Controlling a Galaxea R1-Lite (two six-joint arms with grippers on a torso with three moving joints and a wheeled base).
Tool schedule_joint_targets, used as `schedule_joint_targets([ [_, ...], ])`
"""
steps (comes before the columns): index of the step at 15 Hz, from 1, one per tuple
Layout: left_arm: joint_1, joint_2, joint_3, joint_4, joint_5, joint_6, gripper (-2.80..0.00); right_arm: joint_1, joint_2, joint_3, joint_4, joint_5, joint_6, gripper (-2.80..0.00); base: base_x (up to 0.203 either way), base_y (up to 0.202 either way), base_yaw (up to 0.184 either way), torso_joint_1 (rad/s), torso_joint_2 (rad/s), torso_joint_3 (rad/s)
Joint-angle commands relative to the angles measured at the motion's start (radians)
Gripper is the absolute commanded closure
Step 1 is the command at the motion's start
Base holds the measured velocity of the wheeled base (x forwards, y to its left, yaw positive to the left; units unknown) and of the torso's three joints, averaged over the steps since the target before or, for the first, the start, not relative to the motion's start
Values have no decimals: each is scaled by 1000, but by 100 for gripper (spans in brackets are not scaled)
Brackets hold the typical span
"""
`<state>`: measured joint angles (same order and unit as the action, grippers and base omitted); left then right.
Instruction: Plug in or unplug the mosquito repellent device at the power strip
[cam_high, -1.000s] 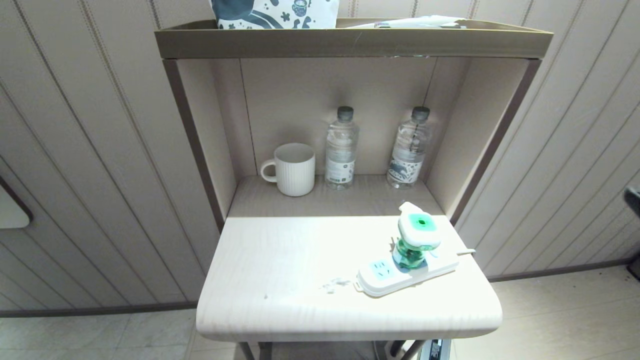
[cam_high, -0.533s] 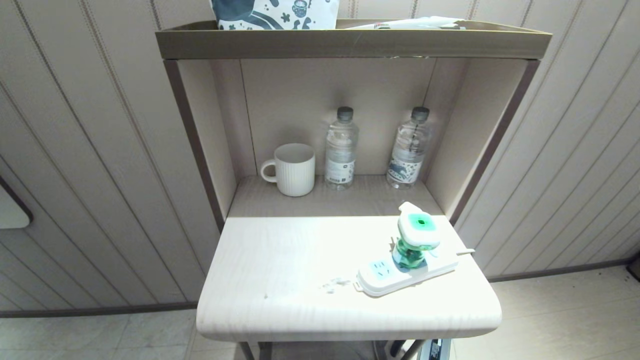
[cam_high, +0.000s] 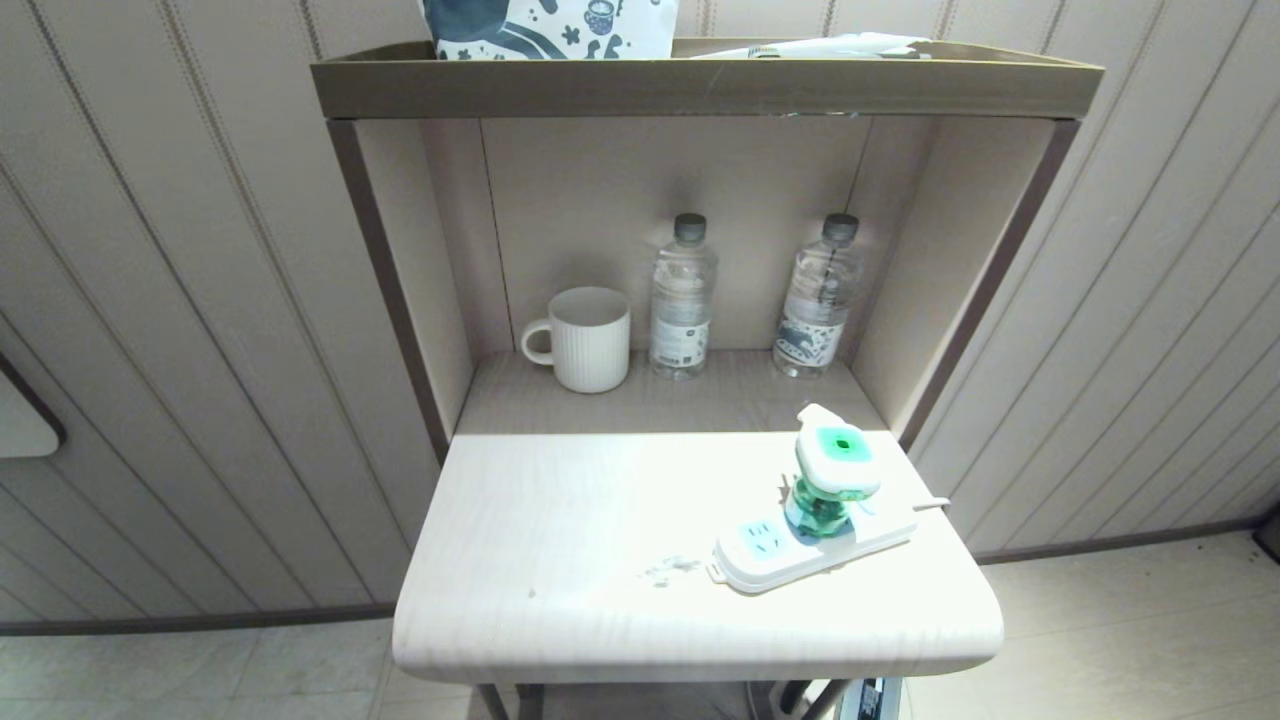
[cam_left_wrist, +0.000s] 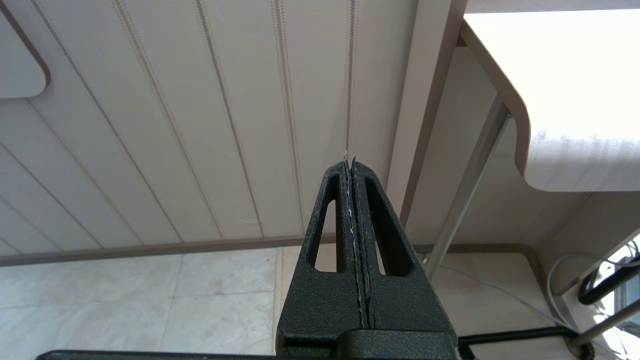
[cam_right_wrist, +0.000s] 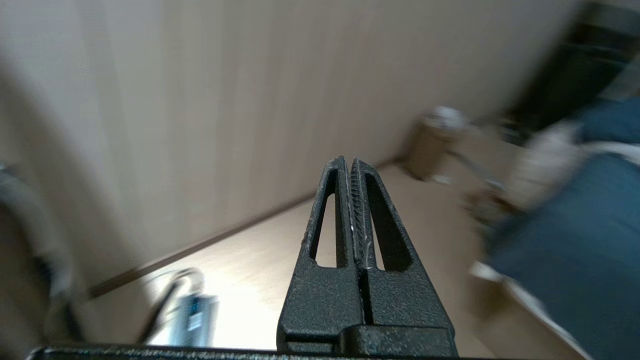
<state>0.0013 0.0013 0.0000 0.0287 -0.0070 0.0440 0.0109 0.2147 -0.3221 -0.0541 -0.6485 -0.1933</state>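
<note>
**Repellent unit seated in the strip, both grippers clear of the table**

Taking the table (cam_high: 560, 540) as a clock face seen from the head camera, with twelve o'clock at the back alcove, the left gripper (cam_left_wrist: 350, 162) is out of that view. Its own camera shows it low beside the table's front left corner, facing the panelled wall (cam_left_wrist: 200, 125) and the floor tiles (cam_left_wrist: 150, 295), its two black fingers pressed flat together with nothing between them.

At about eleven o'clock, in the alcove, a white ribbed mug (cam_high: 585, 338) stands with its handle to the left. At twelve o'clock is one clear water bottle (cam_high: 683, 297), and at one o'clock a second bottle (cam_high: 818, 297), both upright against the back panel.

At four o'clock the power strip (cam_high: 770, 562) lies flat on the tabletop, angled, its thin cord (cam_high: 930, 504) leaving toward the right edge. The mosquito repellent device (cam_high: 836, 470) stands on the strip's right half, white cap with green centre uppermost and green bottle below. One light-blue socket (cam_high: 762, 540) just to its left is free.

The right gripper (cam_right_wrist: 349, 162) is also out of the head view. Its camera, badly blurred, shows wall, floor and a blue shape; its fingers are closed on each other, empty.
</note>
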Motion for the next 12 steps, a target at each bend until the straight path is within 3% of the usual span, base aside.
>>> schedule_joint_targets([
  [1, 0, 0, 0, 0, 1, 0, 0, -6, -95, 14, 92, 213, 71, 0, 0, 0, 0, 0, 0, 0],
  [3, 0, 0, 0, 0, 1, 0, 0, -6, -101, 28, 203, 379, 193, 0, 0, 0, 0, 0, 0, 0],
  [4, 2, 0, 0, 0, 1, 0, 0, -6, -105, 64, 229, 417, 215, 0, 0, 0, 0, 0, 0, 0],
  [8, 0, 0, 0, 0, 1, 0, 0, -5, -205, 220, 221, 495, 168, 0, 0, 0, 0, 0, 0, 0],
  [11, 0, 0, 0, 0, 1, 0, 0, -4, -215, 243, 181, 549, 159, 0, 0, 0, 0, 0, 0, 0],
  [12, 0, 0, 0, 0, 1, 0, 0, -4, -215, 253, 179, 610, 149, 0, 0, 0, 0, 0, 0, 0],
])
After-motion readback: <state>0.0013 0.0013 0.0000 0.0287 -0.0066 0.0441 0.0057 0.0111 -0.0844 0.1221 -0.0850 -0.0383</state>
